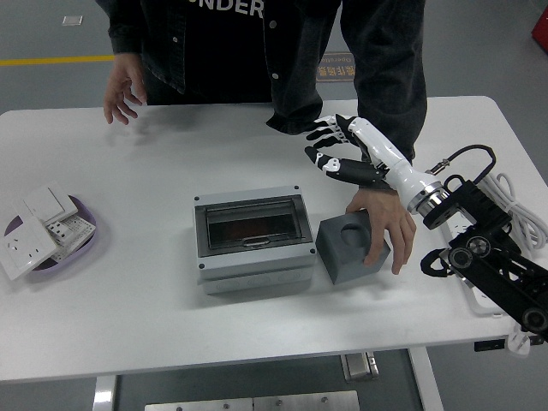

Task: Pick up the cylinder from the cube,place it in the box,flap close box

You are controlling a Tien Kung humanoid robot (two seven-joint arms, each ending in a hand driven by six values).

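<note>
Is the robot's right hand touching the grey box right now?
Apart. Head view shows the right hand raised over bare table, clearly beyond the grey box.

White letters "NDER", cut off at the top, on the person's black shirt point(227, 38).

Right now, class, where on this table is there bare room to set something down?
Free: between the tray of switches and the box, and the whole near edge. Crowded: right of the box, with the cube, a person's hand and the robot's right hand.
</note>
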